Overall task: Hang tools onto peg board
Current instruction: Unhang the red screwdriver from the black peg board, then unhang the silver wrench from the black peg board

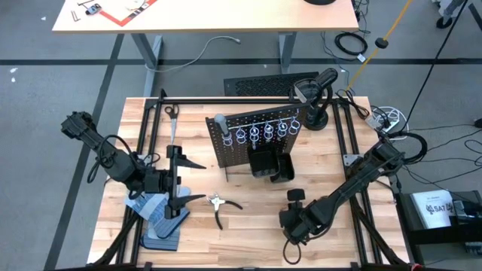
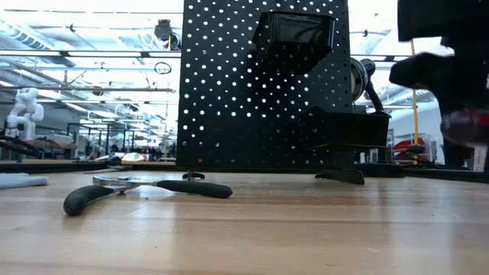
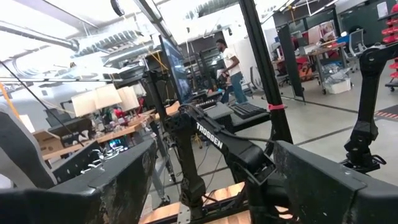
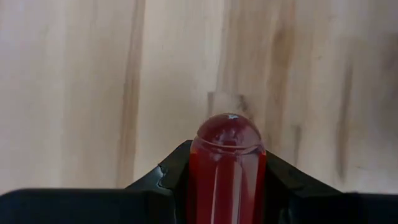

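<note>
The peg board (image 1: 252, 139) stands upright at the table's middle, with a row of silver rings (image 1: 265, 132) and a black bin (image 1: 273, 165). A grey-handled tool (image 1: 220, 122) sticks up at its left end. Black-and-silver pliers (image 1: 218, 203) lie flat on the wood in front of it. My right gripper (image 1: 295, 228) points down near the table's front right, shut on a red-handled screwdriver (image 4: 227, 168); its shaft is hidden. My left gripper (image 1: 188, 181) hangs open above the table, left of the pliers, with nothing between its fingers. My right gripper pinches the screwdriver's red handle (image 4: 225, 186) between its two fingers (image 4: 163, 180), just behind the rounded butt end (image 4: 228, 127). The fingers come from above, pointing steeply down, and the handle lies across them. The butt end points sideways and hangs clear of the wood.
Blue-grey work gloves (image 1: 160, 222) lie at the front left under my left arm. A thin silver tool (image 1: 172, 120) lies at the far left. A black stand (image 1: 316, 102) rises behind the board at the far right. Bare wood spreads in front of the board (image 2: 290, 221).
</note>
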`<state>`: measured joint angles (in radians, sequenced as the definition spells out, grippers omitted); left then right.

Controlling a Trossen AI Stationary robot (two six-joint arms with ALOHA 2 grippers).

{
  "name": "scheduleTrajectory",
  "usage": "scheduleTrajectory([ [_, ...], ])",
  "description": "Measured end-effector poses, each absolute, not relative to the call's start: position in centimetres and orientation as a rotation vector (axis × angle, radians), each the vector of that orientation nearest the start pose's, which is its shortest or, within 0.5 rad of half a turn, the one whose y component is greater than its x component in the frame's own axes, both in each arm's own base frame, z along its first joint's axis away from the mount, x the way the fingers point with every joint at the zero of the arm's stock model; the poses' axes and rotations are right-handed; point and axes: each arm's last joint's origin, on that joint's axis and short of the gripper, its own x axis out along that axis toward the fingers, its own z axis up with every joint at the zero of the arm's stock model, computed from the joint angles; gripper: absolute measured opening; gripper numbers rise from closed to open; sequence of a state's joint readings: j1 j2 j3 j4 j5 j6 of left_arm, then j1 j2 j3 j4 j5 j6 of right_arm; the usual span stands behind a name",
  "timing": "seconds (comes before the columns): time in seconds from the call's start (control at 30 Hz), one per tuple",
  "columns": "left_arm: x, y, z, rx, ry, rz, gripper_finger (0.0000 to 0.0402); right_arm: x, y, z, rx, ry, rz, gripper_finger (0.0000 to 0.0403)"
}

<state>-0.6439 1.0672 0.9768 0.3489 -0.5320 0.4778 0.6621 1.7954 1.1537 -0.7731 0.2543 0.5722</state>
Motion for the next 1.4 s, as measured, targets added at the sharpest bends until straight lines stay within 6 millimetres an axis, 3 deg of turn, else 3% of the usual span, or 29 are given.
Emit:
scheduleTrajectory([
  [0.27,19.4,-12.7,39.6,0.332,-0.236,-0.058,0.0334,25.1,18.2,13.7,-0.107,1.31,-0.001,0.0113],
  [0.5,19.4,-12.7,39.6,0.332,-0.236,-0.057,0.0334,24.8,18.0,13.1,-0.06,1.295,0.002,0.0115],
  [0.7,19.4,-12.7,39.6,0.333,-0.235,-0.057,0.0334,25.2,18.3,14.2,-0.06,1.285,0.016,0.0201],
  [0.93,19.4,-12.7,39.6,0.333,-0.235,-0.057,0.0334,25.7,18.8,16.3,-0.068,1.233,0.091,0.0256],
  [1.17,19.4,-12.7,39.6,0.333,-0.234,-0.057,0.0334,26.5,19.2,21.4,-0.141,1.071,0.119,0.0247],
  [1.4,19.4,-12.7,39.6,0.333,-0.234,-0.057,0.0334,26.7,18.6,27.8,-0.246,0.802,0.037,0.0242],
])
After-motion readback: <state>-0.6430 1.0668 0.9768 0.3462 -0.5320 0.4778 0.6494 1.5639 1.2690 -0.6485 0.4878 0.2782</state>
